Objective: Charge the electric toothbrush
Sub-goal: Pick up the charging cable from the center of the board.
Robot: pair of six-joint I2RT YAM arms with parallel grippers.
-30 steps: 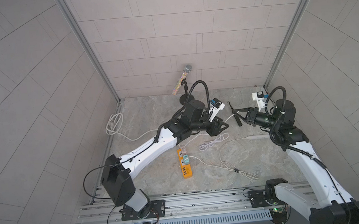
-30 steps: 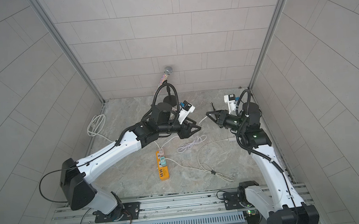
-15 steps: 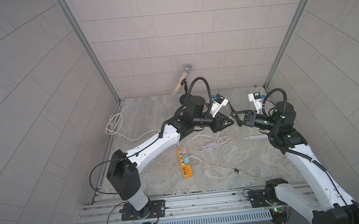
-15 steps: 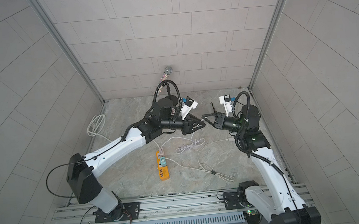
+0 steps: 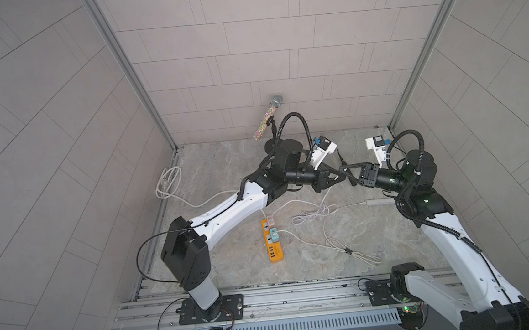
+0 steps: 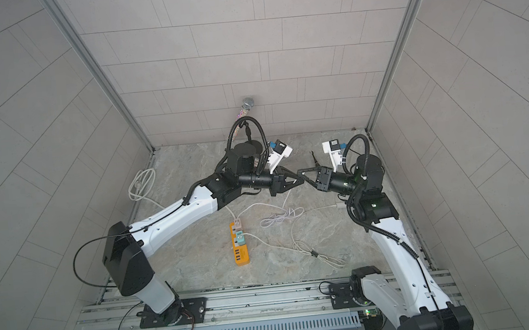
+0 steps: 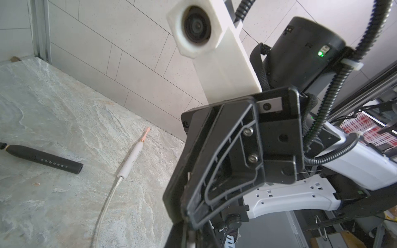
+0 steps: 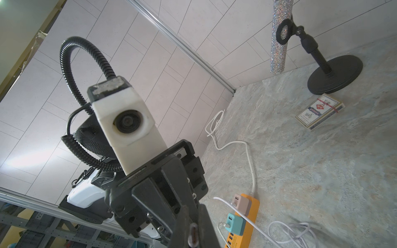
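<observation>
Bright, even overhead light, both top views sharp. Soft faint shadows on the worktop point(image 5: 223, 162). Tile lines bow toward the frame edges, wide-angle distortion. Wrist views: nearest parts blurred, glare patch on the wall point(image 8: 28, 158).

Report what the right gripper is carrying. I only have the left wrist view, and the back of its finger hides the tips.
Observer: In the right wrist view, a metal cable plug sits between the fingertips of the shut right gripper.
Operator: Find me the power source.
Observer: In both top views, an orange power strip lies on the counter between the arms' bases, with a pink charger and a teal charger plugged in.
Operator: Name whatever else sits near the back wall.
Observer: A boxed deck of cards lies beside the round base of the microphone stand.
</observation>
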